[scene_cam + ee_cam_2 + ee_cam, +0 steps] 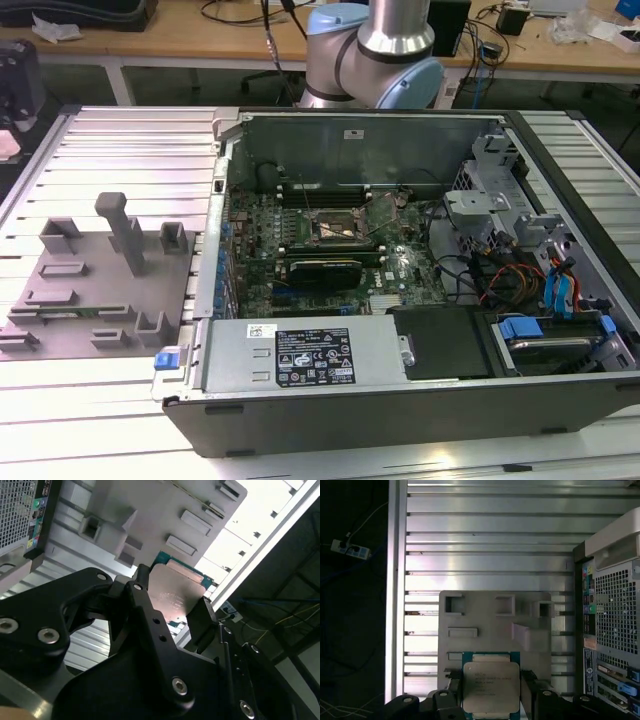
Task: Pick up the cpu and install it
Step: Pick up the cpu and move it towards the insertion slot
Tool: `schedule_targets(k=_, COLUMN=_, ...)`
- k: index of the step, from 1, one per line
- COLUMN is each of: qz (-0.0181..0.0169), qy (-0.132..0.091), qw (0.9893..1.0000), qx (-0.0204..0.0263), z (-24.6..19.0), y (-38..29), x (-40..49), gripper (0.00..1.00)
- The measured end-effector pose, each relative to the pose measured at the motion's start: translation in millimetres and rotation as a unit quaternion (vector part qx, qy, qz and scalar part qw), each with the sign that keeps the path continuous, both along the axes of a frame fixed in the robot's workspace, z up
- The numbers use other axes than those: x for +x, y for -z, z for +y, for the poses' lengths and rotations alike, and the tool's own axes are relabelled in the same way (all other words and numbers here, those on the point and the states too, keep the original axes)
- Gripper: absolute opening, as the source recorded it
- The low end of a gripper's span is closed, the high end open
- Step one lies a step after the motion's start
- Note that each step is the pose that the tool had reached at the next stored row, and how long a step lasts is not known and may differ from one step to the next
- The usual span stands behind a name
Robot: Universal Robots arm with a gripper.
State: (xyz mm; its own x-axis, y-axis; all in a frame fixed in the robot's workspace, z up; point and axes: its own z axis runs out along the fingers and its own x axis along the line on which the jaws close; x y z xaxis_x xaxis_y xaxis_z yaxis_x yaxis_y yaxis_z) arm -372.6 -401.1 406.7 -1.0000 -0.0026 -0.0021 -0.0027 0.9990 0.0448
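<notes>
The cpu [491,686], a silvery square chip with a green rim, sits between my gripper's [491,692] two black fingers [451,696], which press on its opposite sides. In the second wrist view the same cpu [176,596] is clamped in the gripper [172,607]. It hangs well above the grey plastic tray [485,612] on the ribbed metal table. In the exterior view the tray [70,305] lies at the left, and the metal-framed socket [335,228] with its dark centre sits on the motherboard inside the open computer case [400,400].
The arm's base [375,50] stands behind the case. Grey blocks and a post [125,230] rise from the tray. The case's rear panel [612,630] is next to the tray. The table's edge [395,580] drops off to a dark floor with a power strip [350,550].
</notes>
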Motion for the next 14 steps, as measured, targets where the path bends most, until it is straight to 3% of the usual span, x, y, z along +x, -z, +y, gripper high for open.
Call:
schedule_targets(k=3, qz=0.0000, qy=0.000, qw=1.0000, qx=0.0000, z=0.1, y=0.0, x=14.0, gripper=0.55)
schedule_targets(k=14, qz=0.0000, qy=0.000, qw=1.0000, qx=0.0000, z=0.0, y=0.0, x=52.6, gripper=0.55)
